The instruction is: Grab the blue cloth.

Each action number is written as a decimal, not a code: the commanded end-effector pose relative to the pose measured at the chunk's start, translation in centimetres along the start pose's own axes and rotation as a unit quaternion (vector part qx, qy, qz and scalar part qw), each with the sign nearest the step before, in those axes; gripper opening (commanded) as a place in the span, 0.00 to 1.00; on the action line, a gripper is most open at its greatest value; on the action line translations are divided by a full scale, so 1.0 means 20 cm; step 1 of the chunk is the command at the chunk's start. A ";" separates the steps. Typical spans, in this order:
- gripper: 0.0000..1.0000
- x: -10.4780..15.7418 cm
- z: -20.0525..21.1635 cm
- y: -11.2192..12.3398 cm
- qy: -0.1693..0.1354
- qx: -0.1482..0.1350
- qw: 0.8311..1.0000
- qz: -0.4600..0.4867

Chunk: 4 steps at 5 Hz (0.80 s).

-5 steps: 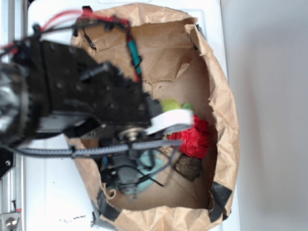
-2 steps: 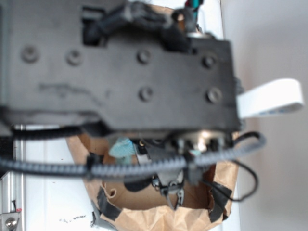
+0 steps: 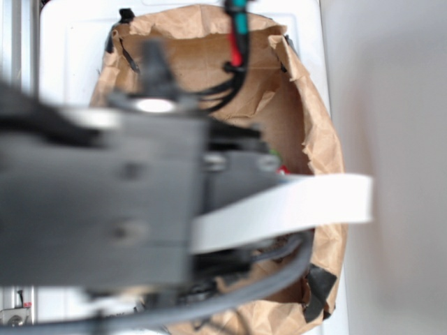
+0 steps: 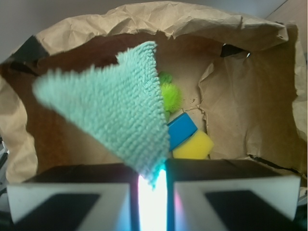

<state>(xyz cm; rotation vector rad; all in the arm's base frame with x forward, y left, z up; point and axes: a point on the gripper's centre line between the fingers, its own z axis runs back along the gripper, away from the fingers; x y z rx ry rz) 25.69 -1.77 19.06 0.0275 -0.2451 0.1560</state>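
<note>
Jaws: the gripper (image 4: 152, 192) pinches one corner of the blue cloth (image 4: 113, 108).
Your step: keep that pinch firm.
Danger: the paper bag (image 4: 250, 110) wall at 3 o'clock.

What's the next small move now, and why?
Probably a short straight lift, jaws kept shut. In the wrist view the gripper pinches one corner of the cloth, which hangs in front of the sponges in the paper-lined box.
</note>
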 end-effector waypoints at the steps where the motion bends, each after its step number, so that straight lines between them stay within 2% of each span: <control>1: 0.00 -0.01 0.10 0.00 -0.059 -0.025 0.998 -0.014; 2: 0.00 0.03 0.13 0.01 -0.039 -0.022 0.999 -0.003; 4: 0.00 0.06 0.13 0.02 -0.032 -0.017 0.999 0.004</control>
